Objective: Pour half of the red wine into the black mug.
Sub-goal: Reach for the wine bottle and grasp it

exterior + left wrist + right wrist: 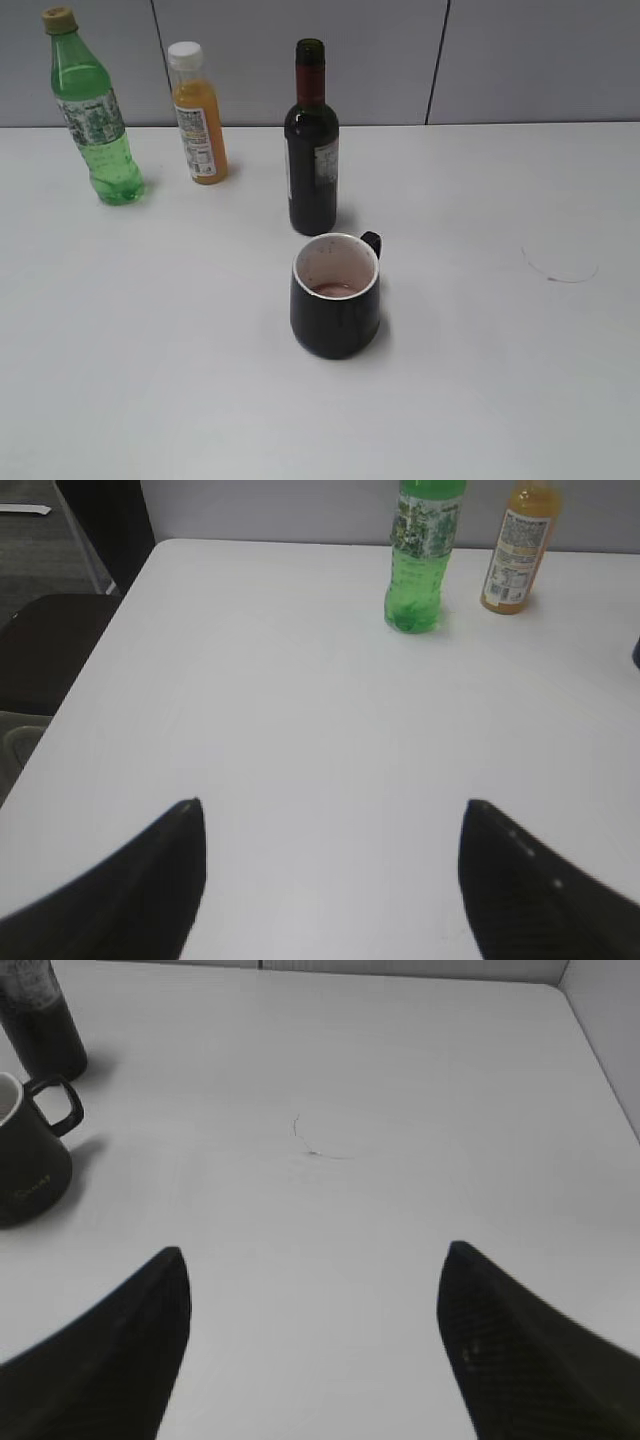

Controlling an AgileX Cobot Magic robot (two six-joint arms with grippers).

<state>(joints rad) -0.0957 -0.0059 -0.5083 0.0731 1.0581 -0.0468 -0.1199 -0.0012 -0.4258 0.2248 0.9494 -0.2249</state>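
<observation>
Exterior view: uncapped red wine bottle (312, 140) stands behind black mug (335, 296); both grippers apart.

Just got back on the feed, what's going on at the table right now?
Nothing is being handled. The wine bottle stands upright and uncapped just behind the black mug, which has a little reddish liquid at its bottom. The left claw and right claw are both open over bare table, holding nothing. A green bottle and an orange juice bottle stand at the back left.
</observation>
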